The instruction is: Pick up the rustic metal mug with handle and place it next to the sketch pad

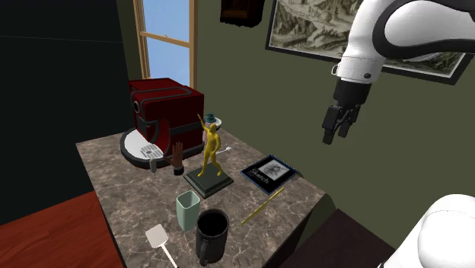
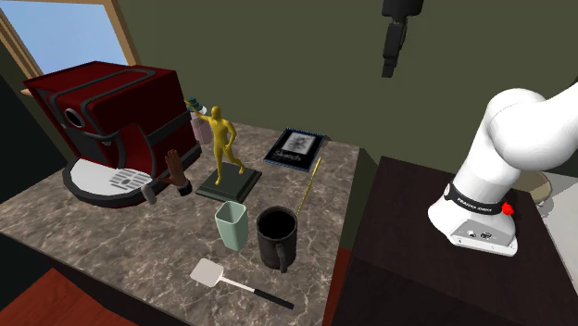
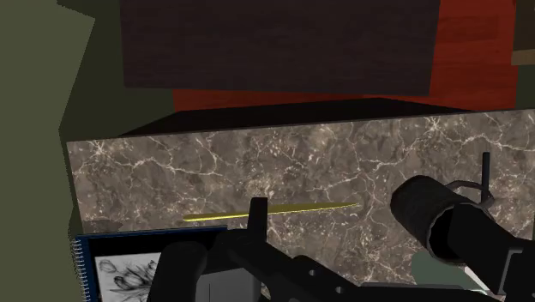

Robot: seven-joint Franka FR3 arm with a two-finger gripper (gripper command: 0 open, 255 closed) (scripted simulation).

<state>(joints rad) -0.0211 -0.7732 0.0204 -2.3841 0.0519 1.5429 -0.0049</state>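
While poised high and well clear of the surface (image 1: 114,164), at two o'clock from the dark mug (image 1: 211,232) in the shoulder view: end effector (image 1: 333,135), carrying nothing, its grip open. Held aloft, arguably, to leave an unobstructed descent. Standing upright near the six o'clock edge of the surface, just beside a pale cup (image 1: 188,209) at ten o'clock, mouth upward: the dark mug, hence reachable from above. Matte near-black body, thick rim, loop handle at seven o'clock. Lying flat at two o'clock from the dark mug, beyond a yellow pencil (image 1: 263,205): sketch pad (image 1: 268,173), bare surface alongside for placement.
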